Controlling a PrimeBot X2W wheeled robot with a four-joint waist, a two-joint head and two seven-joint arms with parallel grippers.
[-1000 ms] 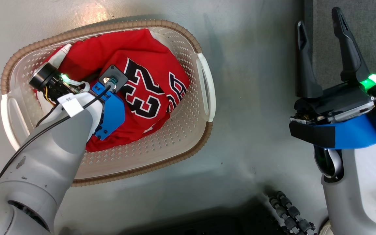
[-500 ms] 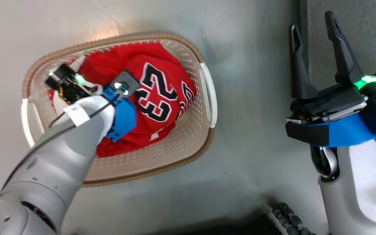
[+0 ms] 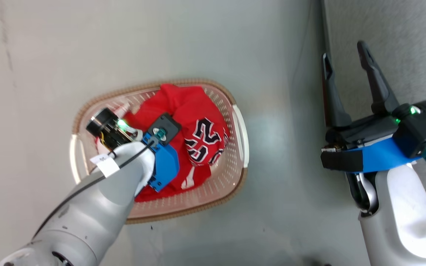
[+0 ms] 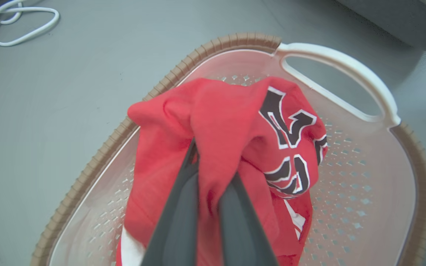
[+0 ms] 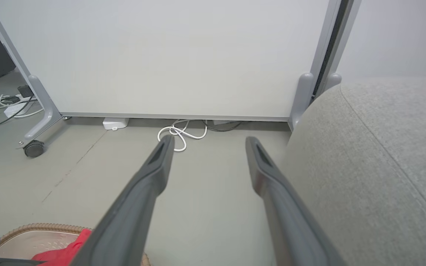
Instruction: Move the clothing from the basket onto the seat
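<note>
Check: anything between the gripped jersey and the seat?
Only the basket wall on the seat side; the jersey must clear it. Nothing else visible on the floor between. Open right gripper hangs at the seat's edge, near the path.

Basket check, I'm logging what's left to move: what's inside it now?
Red clothing with black-and-white numbers is in the basket, pinched by the shut left claw. Bare perforated wall shows around it. Anything under the fabric is covered.
</note>
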